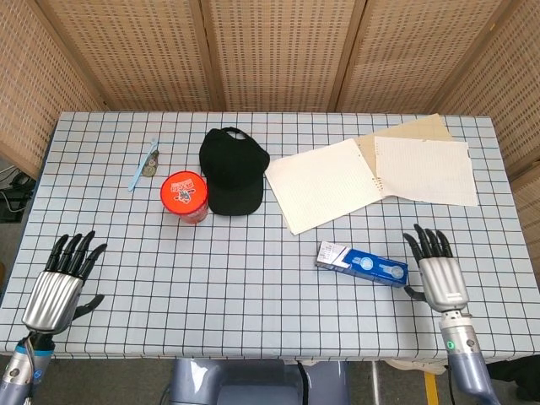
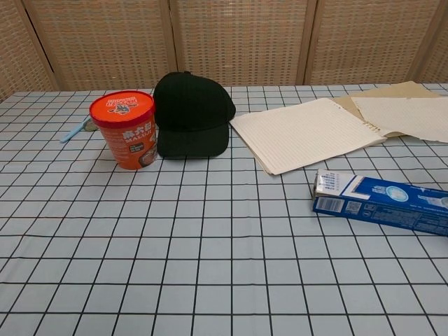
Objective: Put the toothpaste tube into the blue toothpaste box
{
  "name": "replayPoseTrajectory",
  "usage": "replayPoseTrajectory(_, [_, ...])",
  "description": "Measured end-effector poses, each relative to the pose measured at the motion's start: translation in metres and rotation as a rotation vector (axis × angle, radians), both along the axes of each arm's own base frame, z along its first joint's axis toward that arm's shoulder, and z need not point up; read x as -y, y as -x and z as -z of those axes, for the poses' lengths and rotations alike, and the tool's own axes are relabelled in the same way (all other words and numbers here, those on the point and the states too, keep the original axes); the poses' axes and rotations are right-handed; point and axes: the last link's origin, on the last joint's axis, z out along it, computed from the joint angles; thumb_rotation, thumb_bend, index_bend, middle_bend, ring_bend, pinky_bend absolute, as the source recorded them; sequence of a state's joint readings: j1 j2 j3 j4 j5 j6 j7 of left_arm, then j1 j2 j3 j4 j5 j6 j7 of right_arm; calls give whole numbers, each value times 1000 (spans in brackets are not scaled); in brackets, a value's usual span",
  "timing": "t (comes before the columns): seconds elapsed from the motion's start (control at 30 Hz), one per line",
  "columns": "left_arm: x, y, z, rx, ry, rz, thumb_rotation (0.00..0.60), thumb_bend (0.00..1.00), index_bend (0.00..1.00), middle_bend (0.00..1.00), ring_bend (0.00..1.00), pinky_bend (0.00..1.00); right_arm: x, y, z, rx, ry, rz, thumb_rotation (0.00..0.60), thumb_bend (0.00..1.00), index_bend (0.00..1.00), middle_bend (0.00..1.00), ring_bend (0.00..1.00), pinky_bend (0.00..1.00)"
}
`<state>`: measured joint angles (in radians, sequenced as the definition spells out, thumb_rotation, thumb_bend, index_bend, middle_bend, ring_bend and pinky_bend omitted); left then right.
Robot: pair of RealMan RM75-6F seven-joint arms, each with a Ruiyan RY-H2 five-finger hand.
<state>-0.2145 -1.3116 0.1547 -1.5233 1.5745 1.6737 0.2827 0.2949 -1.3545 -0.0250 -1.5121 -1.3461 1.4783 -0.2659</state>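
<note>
The blue toothpaste box [image 1: 363, 264] [image 2: 381, 201] lies flat on the checked tablecloth at the right, its white end flap toward the left. No toothpaste tube shows outside it. My right hand [image 1: 440, 273] sits just right of the box near the table's front edge, fingers spread, holding nothing and clear of the box. My left hand [image 1: 57, 282] is at the front left corner, fingers spread and empty. Neither hand appears in the chest view.
An orange noodle cup [image 1: 184, 197] [image 2: 124, 129] stands beside a black cap [image 1: 230, 171] [image 2: 192, 113]. Open notebook pages [image 1: 329, 183] [image 2: 308, 133] and loose sheets [image 1: 424, 170] lie at the back right. A light blue toothbrush [image 1: 142, 165] lies at the back left.
</note>
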Motion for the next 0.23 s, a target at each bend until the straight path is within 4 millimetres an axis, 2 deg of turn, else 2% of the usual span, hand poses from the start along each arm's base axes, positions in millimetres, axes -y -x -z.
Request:
replayPoseTrajectory(0.1, [8,12,0,0,0,-37,600,0,88,0,0,0,-18,16,-12,-40,35,-16,600,169,99,0,0,0])
replayPoseTrajectory(0.23, [15,24,1,-13,9,-66,600,0,76,0,0,0,-30,29,-20,-40,38,3,600,169,92,0,0,0])
